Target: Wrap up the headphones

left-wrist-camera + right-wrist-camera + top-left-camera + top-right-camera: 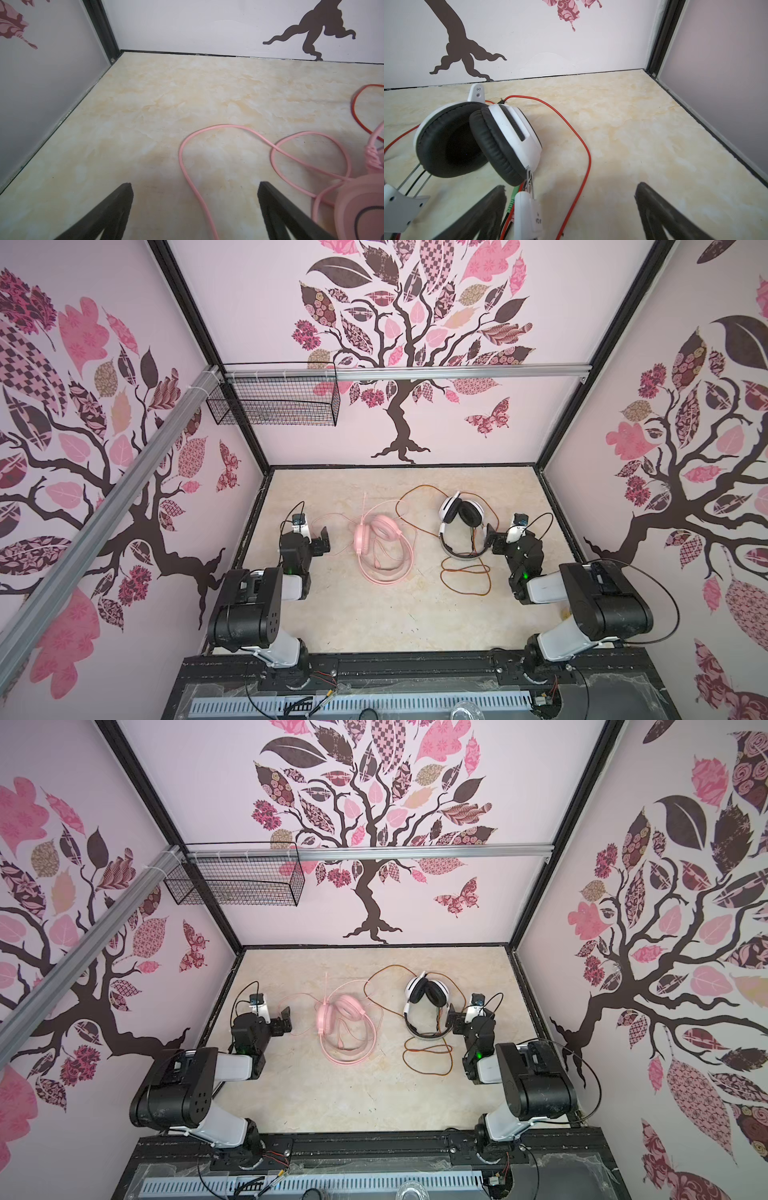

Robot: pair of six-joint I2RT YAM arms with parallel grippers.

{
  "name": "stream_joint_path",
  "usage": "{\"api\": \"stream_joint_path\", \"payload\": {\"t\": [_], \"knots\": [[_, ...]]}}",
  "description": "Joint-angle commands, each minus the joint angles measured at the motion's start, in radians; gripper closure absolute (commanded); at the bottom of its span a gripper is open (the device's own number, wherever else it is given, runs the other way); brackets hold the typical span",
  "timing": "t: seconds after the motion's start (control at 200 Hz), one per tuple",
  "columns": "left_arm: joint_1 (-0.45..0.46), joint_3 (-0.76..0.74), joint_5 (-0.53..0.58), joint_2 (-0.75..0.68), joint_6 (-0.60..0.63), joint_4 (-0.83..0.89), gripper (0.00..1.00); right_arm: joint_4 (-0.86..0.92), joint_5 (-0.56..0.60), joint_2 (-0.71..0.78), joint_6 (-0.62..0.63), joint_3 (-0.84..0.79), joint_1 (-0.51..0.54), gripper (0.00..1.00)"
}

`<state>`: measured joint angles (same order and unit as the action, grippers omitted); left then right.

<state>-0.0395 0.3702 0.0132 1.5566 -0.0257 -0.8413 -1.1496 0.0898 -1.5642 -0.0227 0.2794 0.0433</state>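
Note:
The pink headphones [376, 533] [338, 1013] lie left of centre in both top views, with their pink cable [187, 166] looped loosely around them. To the right lie the white headphones [461, 516] [508, 133] with black ear pads and an orange-red cable [465, 576] [583, 145] trailing front and back. My left gripper [313, 531] [194, 185] is open just left of the pink set, and a strand of pink cable lies on the table below the gap between its fingers. My right gripper [503, 531] [571, 185] is open beside the white headband, and a strand of red cable lies on the table under its gap.
The marble-look table [374, 614] is walled on three sides by decorated panels. A black wire basket [274, 400] hangs from a rail high at the back left. Both arm bases sit on the black rail [415, 668] along the front edge.

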Motion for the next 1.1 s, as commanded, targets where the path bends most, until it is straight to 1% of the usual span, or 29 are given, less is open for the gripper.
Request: {"api": "stream_joint_path", "payload": {"t": [0.0, 0.25, 0.985, 1.02, 1.04, 1.045, 1.095], "knots": [[0.001, 0.026, -0.011, 0.002, -0.001, 0.0, 0.03, -0.012, -0.013, 0.001, -0.004, 0.006, -0.002, 0.01], [0.0, 0.026, -0.012, 0.002, 0.001, -0.001, 0.03, -0.017, 0.013, 0.003, 0.005, 0.003, 0.013, 0.01], [0.0, 0.023, -0.01, 0.0, 0.005, -0.009, 0.03, -0.023, 0.015, 0.002, 0.006, 0.001, 0.014, 0.01], [0.006, 0.016, 0.009, 0.0, 0.011, -0.026, 0.03, -0.027, 0.014, 0.006, 0.011, -0.005, 0.018, 0.0], [0.022, 0.012, 0.037, -0.002, 0.012, -0.042, 0.03, -0.037, 0.026, 0.01, 0.02, -0.012, 0.028, 0.01], [0.027, 0.01, 0.06, -0.005, 0.012, -0.045, 0.03, -0.039, 0.031, 0.012, 0.022, -0.016, 0.032, 0.0], [0.074, -0.001, 0.15, -0.05, 0.045, -0.021, 0.03, -0.108, 0.064, 0.026, 0.054, -0.06, 0.066, 0.01]]}}
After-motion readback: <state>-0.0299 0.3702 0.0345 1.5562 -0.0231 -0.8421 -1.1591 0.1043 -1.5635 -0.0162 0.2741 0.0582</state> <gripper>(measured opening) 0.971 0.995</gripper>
